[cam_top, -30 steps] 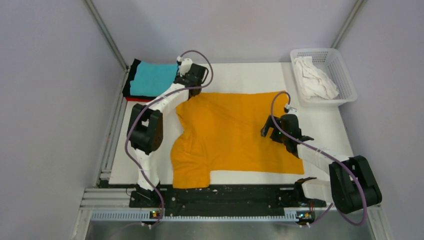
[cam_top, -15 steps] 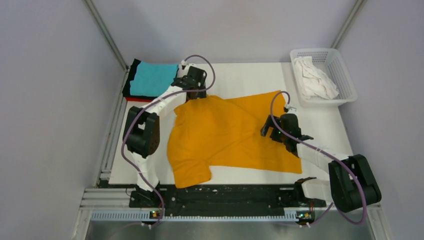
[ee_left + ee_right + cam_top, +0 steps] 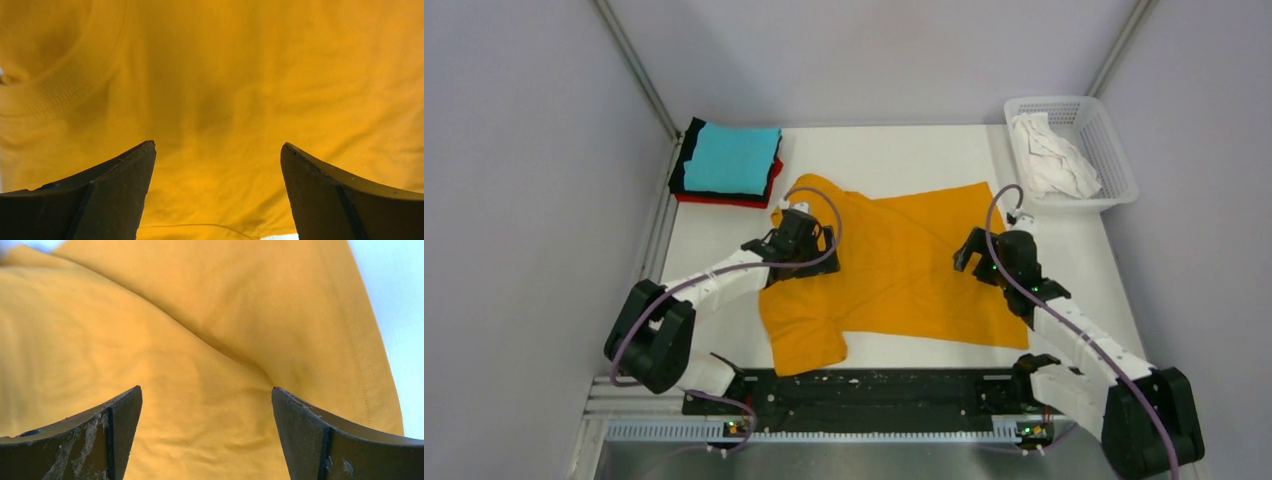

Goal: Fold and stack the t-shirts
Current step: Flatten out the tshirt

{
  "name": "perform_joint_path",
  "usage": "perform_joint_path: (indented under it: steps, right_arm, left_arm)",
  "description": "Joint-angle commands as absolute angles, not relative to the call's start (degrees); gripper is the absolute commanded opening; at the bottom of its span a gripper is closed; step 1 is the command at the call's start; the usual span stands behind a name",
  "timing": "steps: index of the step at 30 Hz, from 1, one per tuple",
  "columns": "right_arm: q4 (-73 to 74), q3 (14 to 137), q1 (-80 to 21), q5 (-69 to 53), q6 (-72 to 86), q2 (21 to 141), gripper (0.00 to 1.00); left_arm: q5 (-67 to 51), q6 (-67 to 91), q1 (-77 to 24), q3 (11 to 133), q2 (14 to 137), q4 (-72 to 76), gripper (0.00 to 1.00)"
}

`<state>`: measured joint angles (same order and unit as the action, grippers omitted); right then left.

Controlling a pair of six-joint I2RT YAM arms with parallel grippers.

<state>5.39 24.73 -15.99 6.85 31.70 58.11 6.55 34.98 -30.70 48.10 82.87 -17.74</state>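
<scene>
An orange-yellow t-shirt lies rumpled across the middle of the white table, its left side bunched and a sleeve hanging toward the near edge. My left gripper hovers over its upper left part, open, with only cloth between the fingers. My right gripper stands open over the shirt's right half, nothing held. At the far left corner sits a folded stack: cyan t-shirt on top, black and red edges showing beneath. A white t-shirt lies crumpled in the basket.
The white mesh basket stands at the far right corner. Bare white table shows behind the orange shirt and along its right side. Aluminium frame posts rise at both far corners; a black rail runs along the near edge.
The left gripper let go of the shirt's upper left corner and pulled back toward the near side over the cloth. The shirt's left side spread slightly outward. The right gripper shifted slightly away.
</scene>
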Motion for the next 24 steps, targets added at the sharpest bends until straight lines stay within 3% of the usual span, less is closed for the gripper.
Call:
perform_joint_path:
  steps: [1, 8, 17, 24]
  right_arm:
    - [6.18, 22.53, -16.31, 8.51, 34.13, 49.98, 0.99]
    - [4.57, 18.77, -16.29, 7.2, 35.33, 51.18, 0.99]
    - [0.49, 24.08, -16.28, 12.2, 33.15, 69.08, 0.99]
    - [-1.28, 35.76, -14.7, 19.37, 31.77, 83.81, 0.99]
  left_arm:
    - [2.58, 41.45, -30.73, 41.55, 80.85, -7.83, 0.99]
    - [3.42, 41.85, -30.53, 44.46, 88.51, -6.09, 0.99]
    - [5.61, 39.18, -26.47, 60.03, 106.23, -9.96, 0.99]
    - [2.38, 37.44, -22.9, 74.05, 114.65, -12.68, 0.99]
